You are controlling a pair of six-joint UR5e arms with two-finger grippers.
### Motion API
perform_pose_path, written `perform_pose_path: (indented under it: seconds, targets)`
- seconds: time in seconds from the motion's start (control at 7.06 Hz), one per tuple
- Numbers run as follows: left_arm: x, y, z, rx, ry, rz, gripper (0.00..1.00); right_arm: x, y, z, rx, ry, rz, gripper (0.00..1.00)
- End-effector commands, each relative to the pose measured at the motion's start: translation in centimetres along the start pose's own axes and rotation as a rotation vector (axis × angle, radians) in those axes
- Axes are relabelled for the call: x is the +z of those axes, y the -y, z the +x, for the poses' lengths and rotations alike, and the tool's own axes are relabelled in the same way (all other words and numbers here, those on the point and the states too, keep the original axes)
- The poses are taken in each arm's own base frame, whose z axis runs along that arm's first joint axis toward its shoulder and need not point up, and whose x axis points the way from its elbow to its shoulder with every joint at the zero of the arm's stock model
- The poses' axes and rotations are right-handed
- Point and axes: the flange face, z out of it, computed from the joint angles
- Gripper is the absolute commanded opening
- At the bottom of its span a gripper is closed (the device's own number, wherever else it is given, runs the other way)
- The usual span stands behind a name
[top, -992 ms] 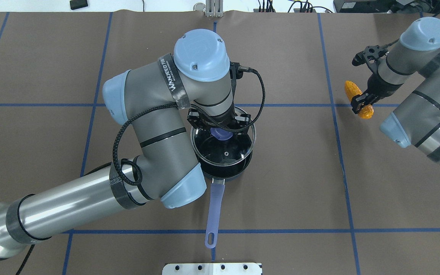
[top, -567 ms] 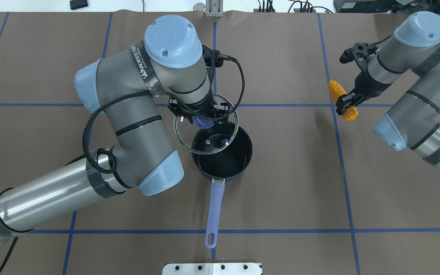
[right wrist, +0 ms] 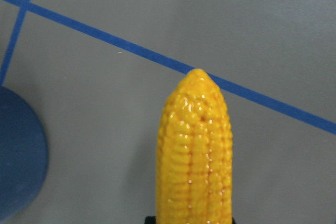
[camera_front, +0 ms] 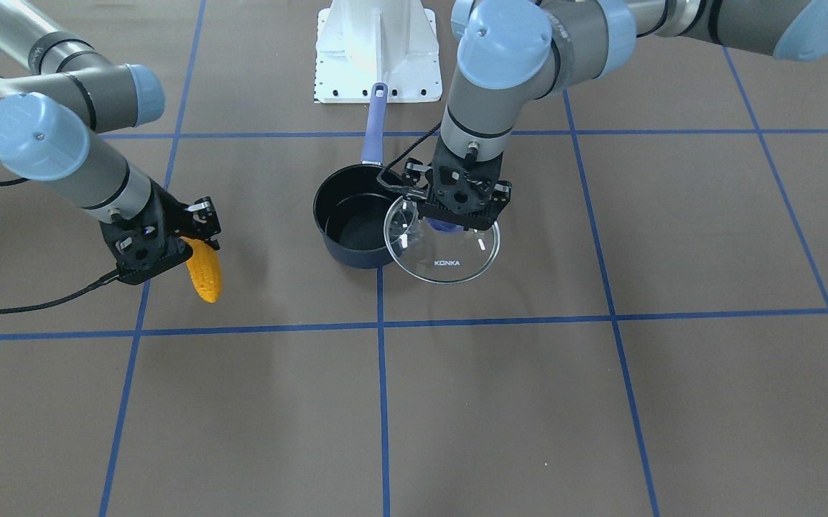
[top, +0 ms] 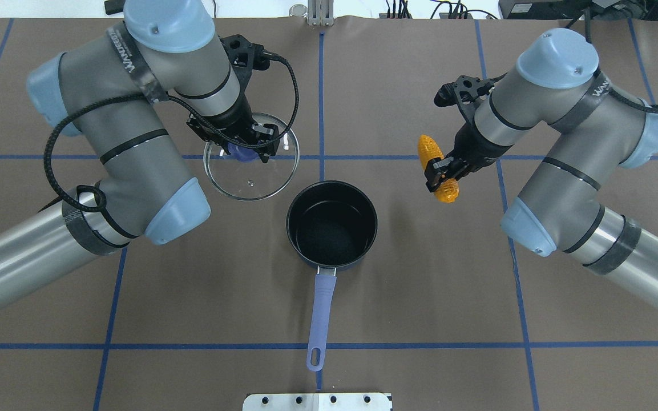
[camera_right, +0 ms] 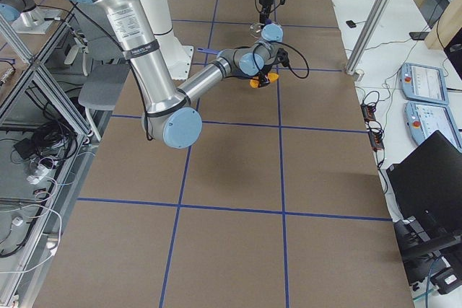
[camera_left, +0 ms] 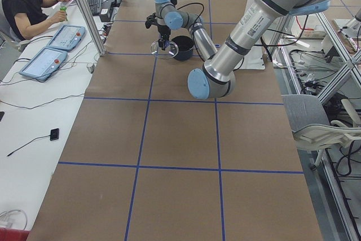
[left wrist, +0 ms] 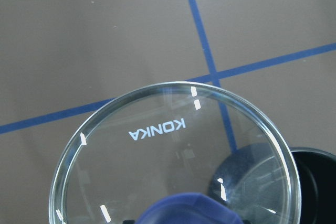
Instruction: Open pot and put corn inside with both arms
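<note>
The dark navy pot [top: 331, 225] stands open at the table's middle, its lavender handle [top: 319, 317] toward the robot; it also shows in the front view [camera_front: 356, 226]. My left gripper [top: 241, 149] is shut on the blue knob of the glass lid [top: 250, 165] and holds it in the air, up and to the left of the pot. The lid with its "KONKA" print shows in the front view [camera_front: 446, 253] and the left wrist view [left wrist: 173, 161]. My right gripper [top: 441, 171] is shut on the yellow corn [top: 437, 165], held above the table to the pot's right. The corn shows in the lower middle of the right wrist view [right wrist: 195, 150].
The brown table cover carries a grid of blue tape lines [top: 397, 157]. A white base plate [top: 317, 401] sits at the near edge, just past the handle's tip. A person [camera_left: 25, 4] sits at the side bench in the exterior left view.
My left gripper has lifted the lid off the pot and carried it up and to the left. My right gripper has moved the corn leftward, nearer the pot.
</note>
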Motion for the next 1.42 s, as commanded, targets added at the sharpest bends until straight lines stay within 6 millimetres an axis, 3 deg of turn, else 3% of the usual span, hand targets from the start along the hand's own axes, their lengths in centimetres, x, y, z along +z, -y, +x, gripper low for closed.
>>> perform_pose_path:
  seconds: [0.0,0.28,0.71,0.85,0.99,1.13,1.28]
  targets:
    - [-0.6,0.6,-5.8,0.048,-0.002,-0.018,0.55,0.7,-0.1,-8.4,-0.021,0.073,-0.007,0.23]
    - [-0.8,0.8,-9.5,0.091,0.023,-0.016,0.55,1.4,-0.3,-11.4,-0.048,0.099,-0.019,0.23]
    - [-1.0,1.0,-11.7,0.105,0.039,-0.014,0.55,3.1,-1.5,-13.0,-0.071,0.110,-0.046,0.23]
    - [-0.9,1.1,-12.0,0.111,0.041,-0.014,0.55,3.2,-1.5,-13.1,-0.072,0.111,-0.047,0.29]
    - [-0.1,0.5,-13.4,0.123,0.052,-0.030,0.55,3.2,-1.5,-13.1,-0.073,0.110,-0.043,0.99]
    - [0.3,0.1,-15.4,0.133,0.059,-0.026,0.55,3.0,-1.5,-13.3,-0.076,0.114,-0.042,1.00]
    - [0.7,-0.6,-19.1,0.155,0.064,-0.024,0.55,2.7,-1.3,-13.7,-0.081,0.118,-0.035,1.00]
